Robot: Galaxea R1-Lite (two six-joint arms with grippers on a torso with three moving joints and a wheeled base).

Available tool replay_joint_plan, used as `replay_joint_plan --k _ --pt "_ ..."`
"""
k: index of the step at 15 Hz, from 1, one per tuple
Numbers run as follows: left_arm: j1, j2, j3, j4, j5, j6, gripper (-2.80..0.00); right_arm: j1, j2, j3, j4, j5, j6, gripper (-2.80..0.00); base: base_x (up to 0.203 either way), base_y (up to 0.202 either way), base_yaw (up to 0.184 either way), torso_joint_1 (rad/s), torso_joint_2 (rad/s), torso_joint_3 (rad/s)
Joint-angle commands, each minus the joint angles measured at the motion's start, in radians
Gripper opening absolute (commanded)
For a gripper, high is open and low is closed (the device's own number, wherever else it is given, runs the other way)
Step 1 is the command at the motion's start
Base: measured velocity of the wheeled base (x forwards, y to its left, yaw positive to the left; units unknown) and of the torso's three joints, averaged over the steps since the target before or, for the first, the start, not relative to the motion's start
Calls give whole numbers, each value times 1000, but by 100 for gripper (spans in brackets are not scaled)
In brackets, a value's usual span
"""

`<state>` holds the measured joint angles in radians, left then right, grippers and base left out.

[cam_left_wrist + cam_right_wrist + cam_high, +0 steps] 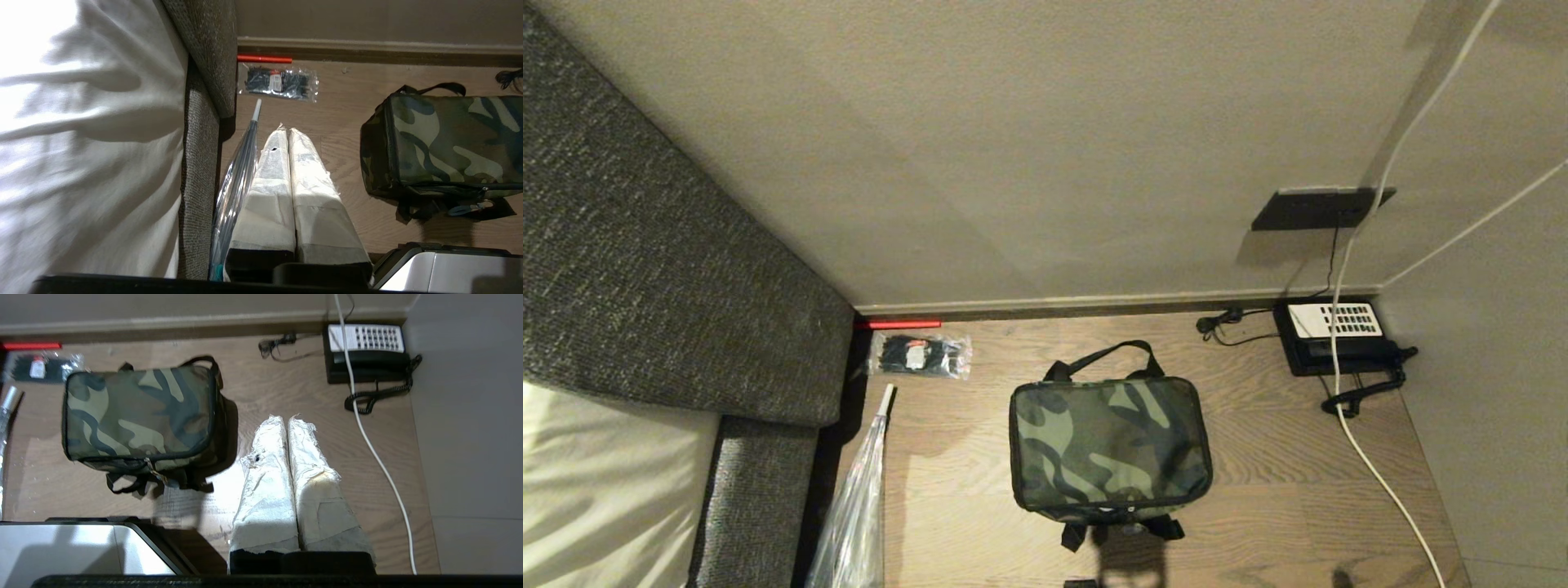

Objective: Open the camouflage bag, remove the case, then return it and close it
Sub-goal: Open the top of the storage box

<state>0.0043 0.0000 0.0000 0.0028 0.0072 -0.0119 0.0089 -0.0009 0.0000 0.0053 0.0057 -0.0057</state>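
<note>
The camouflage bag (1109,445) lies flat and zipped shut on the wooden floor, black strap handles at its far and near ends. It also shows in the left wrist view (445,143) and the right wrist view (139,412). The case is hidden. My left gripper (288,130) hangs shut and empty over bare floor, between the bag and a wrapped umbrella. My right gripper (287,418) is shut and empty too, over the floor between the bag and the white cable. Neither gripper touches the bag, and neither shows in the head view.
A clear packet of black ties (920,355) lies by the skirting. A plastic-wrapped umbrella (858,506) rests against the grey bed frame (760,498). A black telephone (1339,336) sits in the corner, with a white cable (1380,474) trailing across the floor. Walls close the far and right sides.
</note>
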Motion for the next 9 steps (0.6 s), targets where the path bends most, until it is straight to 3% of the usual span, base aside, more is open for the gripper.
replay_joint_plan --k 1,9 --pt "0 0 3 0 0 0 -280 0 -1 0 1 0 0 -280 0 0 0 2 5 -200" --pt "0 0 3 0 0 0 -280 0 -1 0 1 0 0 -280 0 0 0 2 3 -194"
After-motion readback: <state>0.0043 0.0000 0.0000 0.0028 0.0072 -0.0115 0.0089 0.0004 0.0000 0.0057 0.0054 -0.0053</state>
